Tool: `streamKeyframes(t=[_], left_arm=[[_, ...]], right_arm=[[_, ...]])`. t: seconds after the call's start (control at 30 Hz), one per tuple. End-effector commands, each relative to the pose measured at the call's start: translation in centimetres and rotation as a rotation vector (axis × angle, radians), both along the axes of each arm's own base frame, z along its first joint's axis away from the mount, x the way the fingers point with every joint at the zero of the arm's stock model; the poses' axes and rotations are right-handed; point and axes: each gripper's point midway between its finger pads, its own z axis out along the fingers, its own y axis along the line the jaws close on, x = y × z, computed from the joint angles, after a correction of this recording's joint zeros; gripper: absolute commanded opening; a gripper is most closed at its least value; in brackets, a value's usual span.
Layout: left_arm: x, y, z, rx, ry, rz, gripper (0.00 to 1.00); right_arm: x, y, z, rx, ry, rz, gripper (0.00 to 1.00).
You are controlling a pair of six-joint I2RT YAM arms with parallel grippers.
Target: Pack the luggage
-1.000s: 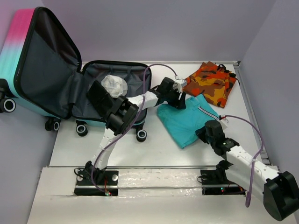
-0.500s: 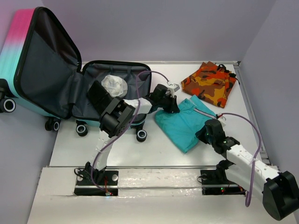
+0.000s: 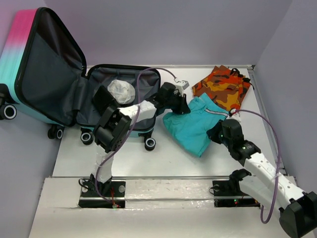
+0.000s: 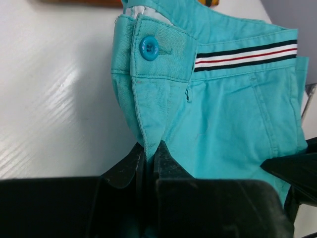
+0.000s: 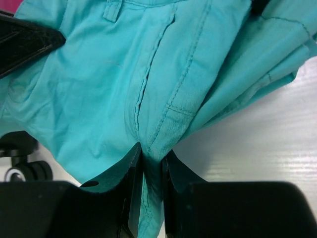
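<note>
We are pinching the teal shorts [image 3: 194, 130] in both grippers, jaws narrow: left gripper [image 4: 149, 148] below the waistband button, right gripper [image 5: 151, 152] on a seam fold. The luggage [image 3: 49, 69] is lying open toward ten o'clock from the shorts, nearer our left arm, in line with the stretched cloth.

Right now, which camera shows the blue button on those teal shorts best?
Left wrist view: the button sits large on the waistband. Overhead, the teal shorts appear, the button too small to spot; the right wrist view shows only seams.
</note>
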Motion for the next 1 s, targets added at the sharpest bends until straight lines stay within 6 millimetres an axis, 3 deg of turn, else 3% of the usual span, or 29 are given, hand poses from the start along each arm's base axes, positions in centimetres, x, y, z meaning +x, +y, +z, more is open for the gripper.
streamKeyframes(t=[0.0, 0.07, 0.1, 0.17, 0.23, 0.27, 0.33, 0.37, 0.4, 0.43, 0.47, 0.5, 0.53, 0.57, 0.6, 0.73, 0.77, 0.8, 0.83, 0.93, 0.97], left_arm=[[0.3, -0.7, 10.8, -0.157, -0.146, 0.010, 0.06], [0.6, -0.3, 12.7, -0.172, -0.172, 0.029, 0.06], [1.0, 0.4, 15.2, -0.195, -0.206, 0.044, 0.06], [1.8, 1.8, 18.3, -0.212, -0.249, 0.075, 0.06], [3.8, 4.7, 20.8, -0.203, -0.278, 0.152, 0.06], [5.3, 7.6, 22.0, -0.185, -0.292, 0.229, 0.06], [6.8, 11.0, 23.9, -0.172, -0.324, 0.312, 0.06], [7.0, 13.1, 25.3, -0.170, -0.341, 0.360, 0.06], [8.1, 16.2, 25.5, -0.149, -0.342, 0.430, 0.06], [8.8, 18.4, 25.2, -0.128, -0.342, 0.498, 0.06], [8.7, 20.4, 26.2, -0.130, -0.355, 0.550, 0.06], [9.0, 22.1, 26.2, -0.121, -0.347, 0.592, 0.06], [9.4, 25.0, 25.0, -0.097, -0.317, 0.646, 0.06], [9.1, 26.5, 25.5, -0.095, -0.329, 0.676, 0.06], [9.0, 28.1, 24.5, -0.053, -0.312, 0.702, 0.06], [8.9, 35.2, 20.9, 0.083, -0.255, 0.846, 0.06], [8.6, 37.5, 19.5, 0.134, -0.242, 0.904, 0.06], [8.5, 38.7, 18.8, 0.162, -0.241, 0.954, 0.06], [8.1, 40.6, 17.5, 0.222, -0.236, 1.036, 0.29], [7.9, 43.5, 16.1, 0.324, -0.231, 1.171, 0.66], [7.9, 45.0, 15.6, 0.339, -0.215, 1.211, 0.97]], right_arm=[[3.1, 1.7, 7.5, 0.025, -0.190, 0.077, 0.07], [3.8, 2.3, 9.1, 0.037, -0.227, 0.102, 0.07], [4.4, 3.0, 11.3, 0.053, -0.274, 0.127, 0.07], [5.4, 4.1, 12.8, 0.068, -0.297, 0.163, 0.07], [6.6, 5.7, 15.0, 0.102, -0.341, 0.218, 0.07], [7.8, 7.3, 16.4, 0.133, -0.359, 0.272, 0.07], [9.0, 9.4, 17.3, 0.153, -0.360, 0.329, 0.07], [9.8, 10.7, 19.6, 0.171, -0.399, 0.357, 0.07], [11.1, 12.1, 18.4, 0.166, -0.364, 0.381, 0.07], [11.1, 14.0, 18.5, 0.168, -0.360, 0.424, 0.07], [11.5, 15.3, 18.8, 0.169, -0.358, 0.450, 0.07], [12.8, 17.3, 18.9, 0.173, -0.350, 0.479, 0.07], [12.7, 19.7, 19.7, 0.190, -0.378, 0.525, 0.07], [12.9, 21.1, 19.8, 0.201, -0.375, 0.557, 0.07], [14.1, 23.1, 19.5, 0.205, -0.365, 0.581, 0.07], [13.8, 28.2, 18.3, 0.227, -0.329, 0.667, 0.07], [14.0, 30.0, 17.2, 0.230, -0.309, 0.692, 0.07], [14.4, 30.5, 16.6, 0.228, -0.298, 0.695, 0.07], [14.9, 31.7, 15.0, 0.215, -0.275, 0.708, 0.07], [15.4, 32.7, 11.8, 0.168, -0.195, 0.748, 0.07], [15.9, 33.0, 10.6, 0.148, -0.178, 0.750, 0.20]])
